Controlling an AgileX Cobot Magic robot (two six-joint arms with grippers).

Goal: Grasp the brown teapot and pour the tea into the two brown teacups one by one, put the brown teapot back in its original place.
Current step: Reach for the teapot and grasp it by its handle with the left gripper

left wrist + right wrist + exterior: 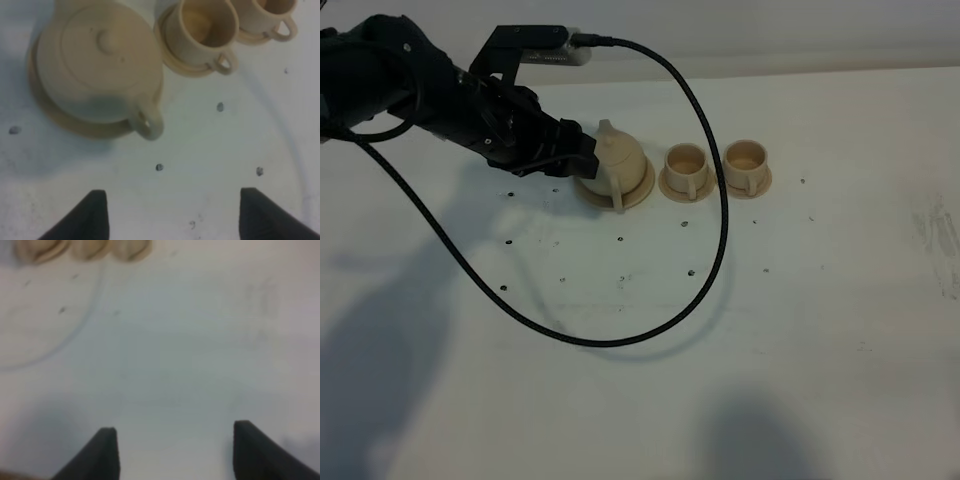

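The brown teapot (618,158) stands with its lid on, on its wide saucer (638,192), left of the two brown teacups (685,166) (747,160), which stand on small saucers. Its loop handle (147,121) points to the table's front. My left gripper (578,152) is open and empty at the teapot's left side, not touching it. In the left wrist view the teapot (100,60), its saucer (75,125) and both cups (202,27) (265,12) lie beyond the open gripper (175,215). My right gripper (175,450) is open and empty over bare table, outside the exterior high view.
A black cable (720,250) loops from the left arm across the white table (820,330), in front of the teaware and past the cups. Small dark specks (621,240) dot the table. The teaware shows blurred and far off in the right wrist view (80,247).
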